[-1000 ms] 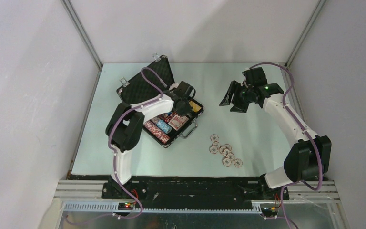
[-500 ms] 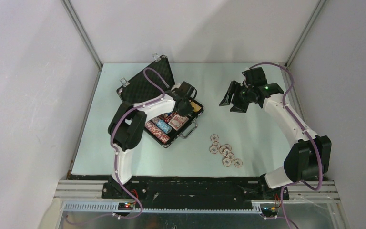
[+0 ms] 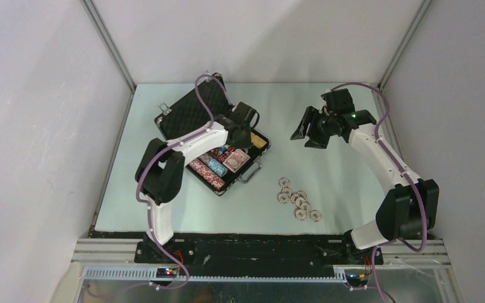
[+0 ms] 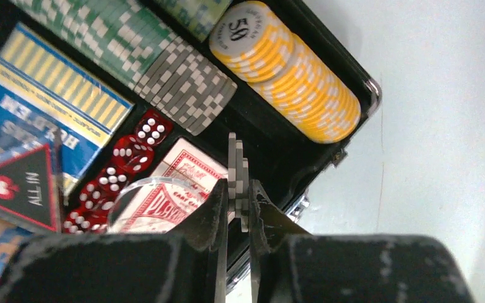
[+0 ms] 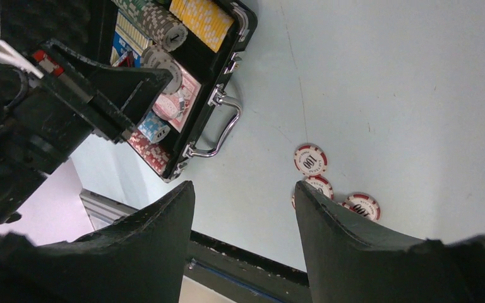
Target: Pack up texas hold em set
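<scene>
The black case (image 3: 189, 117) lies open at the far left, lid propped back. It holds yellow chips (image 4: 290, 76), grey chips (image 4: 186, 82), green chips (image 4: 113, 31), red dice (image 4: 120, 170) and card decks (image 4: 183, 173). My left gripper (image 3: 244, 134) hovers over the case's right end, shut on a few grey chips (image 4: 239, 161) held on edge above the tray. My right gripper (image 3: 308, 134) is open and empty, raised right of the case. Several red-and-white chips (image 3: 297, 199) lie loose on the table, also in the right wrist view (image 5: 311, 159).
The case's silver handle (image 5: 218, 126) sticks out toward the near side. A clear round disc (image 4: 142, 196) and a triangular "ALL IN" marker (image 4: 19, 189) lie in the tray. White walls close in the table on three sides.
My left arm has closed its gripper on the grey chips and risen slightly over the case. The right arm and the loose chips have not moved.
</scene>
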`<state>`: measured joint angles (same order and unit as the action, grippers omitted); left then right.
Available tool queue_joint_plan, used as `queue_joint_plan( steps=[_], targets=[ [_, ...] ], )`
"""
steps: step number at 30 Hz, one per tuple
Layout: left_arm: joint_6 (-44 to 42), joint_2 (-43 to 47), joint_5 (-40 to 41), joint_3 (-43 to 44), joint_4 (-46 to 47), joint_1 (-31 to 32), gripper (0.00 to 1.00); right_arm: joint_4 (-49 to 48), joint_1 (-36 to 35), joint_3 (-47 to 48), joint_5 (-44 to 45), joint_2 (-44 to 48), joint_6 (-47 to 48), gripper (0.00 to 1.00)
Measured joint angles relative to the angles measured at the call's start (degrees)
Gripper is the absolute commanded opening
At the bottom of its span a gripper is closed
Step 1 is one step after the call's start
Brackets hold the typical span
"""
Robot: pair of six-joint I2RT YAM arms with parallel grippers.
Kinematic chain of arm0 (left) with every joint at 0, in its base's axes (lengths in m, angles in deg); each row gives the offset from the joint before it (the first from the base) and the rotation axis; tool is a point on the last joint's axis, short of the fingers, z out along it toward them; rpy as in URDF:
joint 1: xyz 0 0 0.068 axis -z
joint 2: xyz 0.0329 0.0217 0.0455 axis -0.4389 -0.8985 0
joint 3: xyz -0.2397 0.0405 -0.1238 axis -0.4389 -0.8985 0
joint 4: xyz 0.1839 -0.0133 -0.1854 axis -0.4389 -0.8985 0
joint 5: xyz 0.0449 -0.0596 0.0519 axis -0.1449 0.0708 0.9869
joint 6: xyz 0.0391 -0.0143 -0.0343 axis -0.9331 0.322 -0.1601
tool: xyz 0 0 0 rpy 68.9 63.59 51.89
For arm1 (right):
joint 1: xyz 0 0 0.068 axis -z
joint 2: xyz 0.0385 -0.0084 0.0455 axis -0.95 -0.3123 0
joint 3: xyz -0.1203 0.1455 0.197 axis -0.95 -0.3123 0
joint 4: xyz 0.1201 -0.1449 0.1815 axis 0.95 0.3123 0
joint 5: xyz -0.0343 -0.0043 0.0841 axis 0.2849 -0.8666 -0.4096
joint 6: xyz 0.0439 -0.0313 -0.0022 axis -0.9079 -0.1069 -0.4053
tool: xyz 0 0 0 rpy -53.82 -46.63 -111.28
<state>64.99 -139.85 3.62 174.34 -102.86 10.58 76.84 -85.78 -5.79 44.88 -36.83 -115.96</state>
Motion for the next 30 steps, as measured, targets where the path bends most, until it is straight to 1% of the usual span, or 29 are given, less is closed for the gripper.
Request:
queue_joint_plan(
  steps=[5, 8, 11, 14, 18, 23, 30],
  targets=[
    [-17.1, 2.3, -4.8, 0.0, 0.0, -0.1, 0.00, -0.2, 0.2, 0.0, -0.6, 0.0, 0.0, 0.62],
    [-26.0, 2.4, -6.2, 0.0, 0.2, 0.0, 0.00, -0.2, 0.3, 0.0, -0.7, 0.0, 0.0, 0.62],
    [-32.1, 2.4, -6.8, 0.0, 0.8, 0.0, 0.02, -0.2, 0.3, 0.0, -0.9, 0.0, 0.0, 0.62],
    [-37.2, 2.4, -7.7, -0.2, 3.6, 0.0, 0.03, -0.3, 0.3, 0.0, -1.0, 0.0, 0.0, 0.62],
    [-40.4, 2.4, -7.8, -1.0, 7.7, 0.0, 0.04, -0.2, 0.3, 0.0, -1.0, 0.0, 0.0, 0.62],
    [-42.2, 1.9, -7.8, -1.2, 10.8, 0.0, 0.05, 0.0, 0.3, 0.0, -0.9, 0.0, 0.0, 0.62],
    [-44.0, 0.1, -7.8, -1.2, 10.9, 0.0, 0.07, 0.6, 0.6, 0.0, -0.5, 0.0, 0.1, 0.62]
  ],
)
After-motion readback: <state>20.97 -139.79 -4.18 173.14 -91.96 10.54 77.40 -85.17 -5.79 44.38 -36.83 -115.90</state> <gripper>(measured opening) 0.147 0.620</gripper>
